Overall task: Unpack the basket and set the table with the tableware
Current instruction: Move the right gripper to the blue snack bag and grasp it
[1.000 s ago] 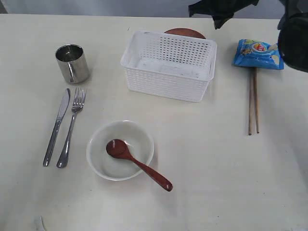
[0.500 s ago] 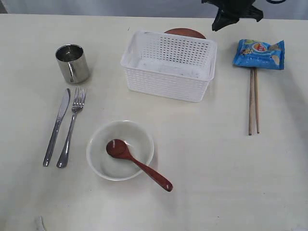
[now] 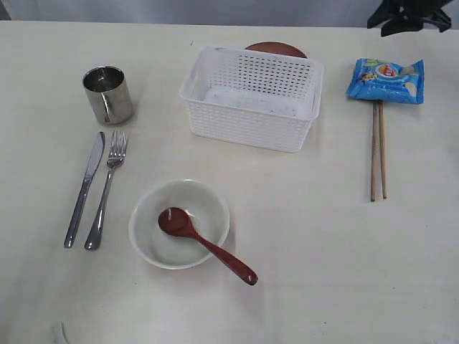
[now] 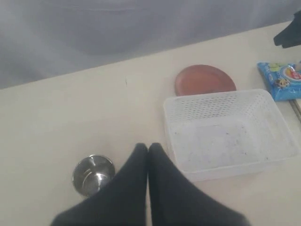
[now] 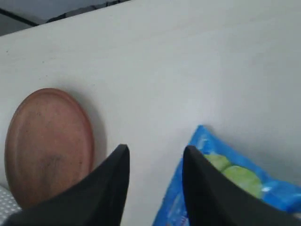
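Bench [image 3: 323, 272] layout: basket [image 3: 251, 100] sits centre-rear, everything else spread around it.
Plate [image 3: 275, 49] just behind basket, partly hidden by it. Cup [image 3: 107, 94] well left of basket. Knife [image 3: 84, 189] and fork [image 3: 106, 190] side by side in front of cup, knife on the left. Bowl [image 3: 179, 223] in front of basket, slightly left. Spoon [image 3: 204, 244] head in bowl, handle over rim toward front-right. Chip bag [image 3: 386, 80] right of basket, apart from it. Chopsticks [image 3: 378, 150] paired in front of bag, far ends at its front edge.

The white rectangular plastic basket [image 3: 244, 130] has grid-perforated sides, the small round plate [image 3: 275, 48] is reddish-brown, the foil chip bag [image 3: 386, 80] blue with yellow print, the flat tabletop [image 3: 323, 251] plain cream-white
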`<move>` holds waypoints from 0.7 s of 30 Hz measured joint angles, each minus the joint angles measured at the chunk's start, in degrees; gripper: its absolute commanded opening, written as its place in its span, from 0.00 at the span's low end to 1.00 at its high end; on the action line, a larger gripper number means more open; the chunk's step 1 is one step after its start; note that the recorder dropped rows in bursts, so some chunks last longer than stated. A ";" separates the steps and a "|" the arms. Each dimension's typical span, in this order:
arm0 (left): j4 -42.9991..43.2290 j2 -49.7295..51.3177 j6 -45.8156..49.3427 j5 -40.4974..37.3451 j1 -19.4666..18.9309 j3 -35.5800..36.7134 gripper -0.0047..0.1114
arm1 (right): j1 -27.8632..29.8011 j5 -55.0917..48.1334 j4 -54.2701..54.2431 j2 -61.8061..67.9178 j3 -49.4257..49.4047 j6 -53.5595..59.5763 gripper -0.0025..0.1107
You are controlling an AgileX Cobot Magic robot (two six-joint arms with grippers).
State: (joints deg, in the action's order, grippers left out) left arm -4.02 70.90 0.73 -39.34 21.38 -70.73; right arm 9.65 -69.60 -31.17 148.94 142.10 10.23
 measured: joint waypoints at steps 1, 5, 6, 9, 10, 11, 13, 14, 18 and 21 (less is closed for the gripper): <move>0.00 0.00 0.08 0.00 0.00 0.00 0.04 | 1.21 -0.09 -0.13 -0.01 0.00 0.00 0.35; 0.00 0.00 0.29 0.00 0.00 0.00 0.04 | 5.87 -0.09 -0.22 -0.91 0.00 -0.16 0.35; 0.00 0.00 0.38 0.00 0.00 0.00 0.04 | 7.00 -0.09 -0.22 -1.25 0.00 -0.16 0.35; 0.00 0.00 1.39 0.00 0.00 0.00 0.04 | 9.74 -0.09 -0.22 -2.56 0.00 -0.27 0.35; 0.00 0.00 1.64 0.00 0.00 0.00 0.04 | 10.47 -0.09 -0.22 -2.98 -0.13 -0.27 0.35; 0.00 0.00 1.78 0.00 0.00 0.00 0.04 | 10.95 -0.09 -0.22 -3.31 -0.38 -0.27 0.35; 0.00 0.00 1.78 0.00 0.00 0.00 0.04 | 11.76 -0.09 -0.27 -3.89 -1.80 -0.27 0.35; 0.00 0.00 1.90 0.00 0.00 0.00 0.04 | 12.00 -0.09 -0.27 -4.00 -2.88 -0.27 0.35; 0.00 0.00 2.19 0.00 0.00 0.00 0.04 | 12.24 -0.10 -0.87 -3.93 -8.80 0.04 0.35; 0.00 0.00 2.28 0.00 0.00 0.00 0.04 | 12.24 -0.38 -4.29 -3.15 -12.04 1.21 0.35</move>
State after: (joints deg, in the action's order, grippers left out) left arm -4.02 70.90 3.01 -39.34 21.38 -70.73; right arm 21.89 -69.98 -35.46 145.79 130.06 11.44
